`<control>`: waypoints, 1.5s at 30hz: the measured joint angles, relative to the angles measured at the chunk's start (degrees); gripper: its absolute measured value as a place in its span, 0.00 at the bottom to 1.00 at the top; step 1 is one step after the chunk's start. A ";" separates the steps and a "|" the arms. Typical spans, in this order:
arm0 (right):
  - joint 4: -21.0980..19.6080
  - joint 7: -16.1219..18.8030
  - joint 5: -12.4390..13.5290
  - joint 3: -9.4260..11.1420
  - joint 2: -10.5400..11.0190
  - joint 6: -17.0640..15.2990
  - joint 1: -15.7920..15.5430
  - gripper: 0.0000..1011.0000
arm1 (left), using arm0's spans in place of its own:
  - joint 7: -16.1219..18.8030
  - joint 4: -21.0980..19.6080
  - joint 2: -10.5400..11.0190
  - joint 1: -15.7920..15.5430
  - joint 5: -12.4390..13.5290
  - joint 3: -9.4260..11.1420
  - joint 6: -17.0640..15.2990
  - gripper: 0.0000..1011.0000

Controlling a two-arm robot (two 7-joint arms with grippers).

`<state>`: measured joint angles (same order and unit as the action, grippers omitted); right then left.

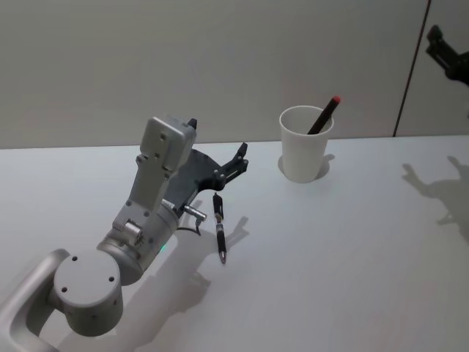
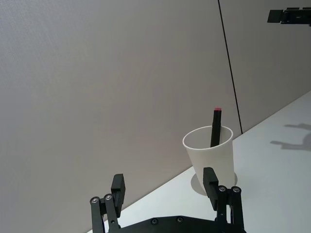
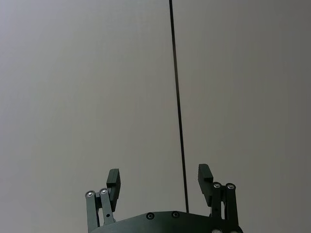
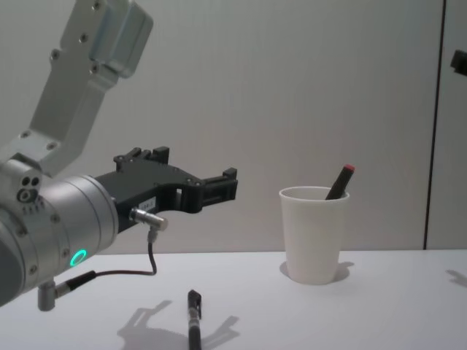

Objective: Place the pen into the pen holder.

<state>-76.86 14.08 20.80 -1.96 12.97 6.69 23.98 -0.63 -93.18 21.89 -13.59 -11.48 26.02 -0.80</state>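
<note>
Head view has the left gripper [image 1: 236,163] hanging over the table [image 1: 352,257], fingers spread wide with nothing between them. The black pen [image 1: 219,227] lies flat on the table right by it, untouched; whether it's straight under the fingers or a bit nearer the robot is hard to say. The pen holder [image 1: 304,154] stands upright off to the right, a red-tipped pen [image 1: 325,115] leaning inside. The right gripper [image 3: 159,173] is up high, fingers apart, facing the wall [image 3: 73,73].

A plain pale grey wall [image 1: 220,66], split by a thin dark vertical seam [image 1: 412,66] toward the right, rises behind the far edge of a smooth white table [image 1: 352,279], where light casts soft shadows [image 1: 429,180].
</note>
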 joint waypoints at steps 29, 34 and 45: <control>0.53 11.15 -0.18 0.86 2.42 -3.71 0.83 0.99 | 0.00 0.00 0.00 0.00 0.00 0.00 0.00 0.99; 0.54 15.30 -0.93 1.67 3.90 -6.49 1.10 0.99 | 0.00 0.00 0.00 0.00 0.00 0.00 0.00 0.99; 0.23 22.78 -3.22 4.70 8.37 -15.13 1.30 0.99 | 0.00 0.00 0.00 0.00 0.00 0.00 0.00 0.99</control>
<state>-76.64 36.86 17.58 2.73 21.34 -8.43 25.28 -0.63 -93.18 21.89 -13.59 -11.48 26.02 -0.80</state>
